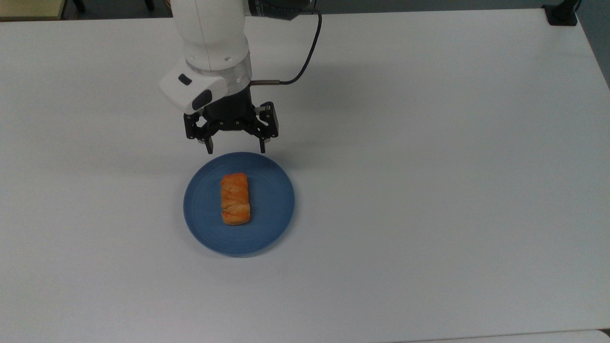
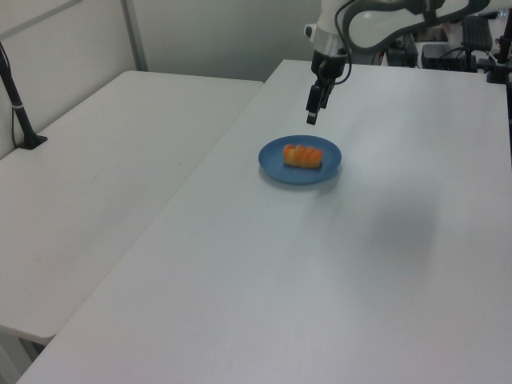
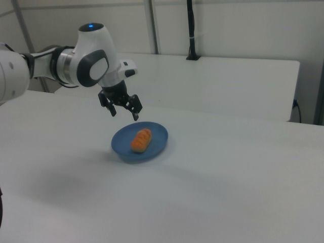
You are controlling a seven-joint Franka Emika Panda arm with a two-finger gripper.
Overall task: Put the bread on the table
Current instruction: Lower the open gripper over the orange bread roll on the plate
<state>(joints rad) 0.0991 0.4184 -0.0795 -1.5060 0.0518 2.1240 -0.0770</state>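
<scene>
Bread: the bread [image 1: 235, 198] is a small rectangular loaf, orange-golden, with lighter streaks across a flaky crust that looks split into a few segments; in the top view its long side runs up and down.
Bread's place: it lies flat near the middle of the blue plate [image 1: 271, 200], a little toward the top view's left, and takes up only a small part of the dish. In the left view the bread [image 2: 303, 156] shows as an orange bar on the plate [image 2: 273, 162]; in the right view the bread [image 3: 141, 140] lies lengthwise on the plate [image 3: 158, 136].
Plate: round, plain blue, with a low rim, resting on the table [image 1: 429, 166].
Table: wide, white, matte and smooth.
Gripper: the gripper [image 1: 235, 148] hangs in the air with its two black fingers spread apart and nothing between them. In the top view its tips sit at the plate's upper edge, clear of the bread; in the right view the gripper [image 3: 124, 113] hovers above the plate's far left rim.
Arm: the white arm [image 1: 209, 33] reaches in from the top view's upper edge, with a black cable [image 1: 307, 52] looping beside it.
Around: a second white table [image 2: 96, 184] stands alongside on the left view's left, with a black post [image 2: 18, 104] on it.
</scene>
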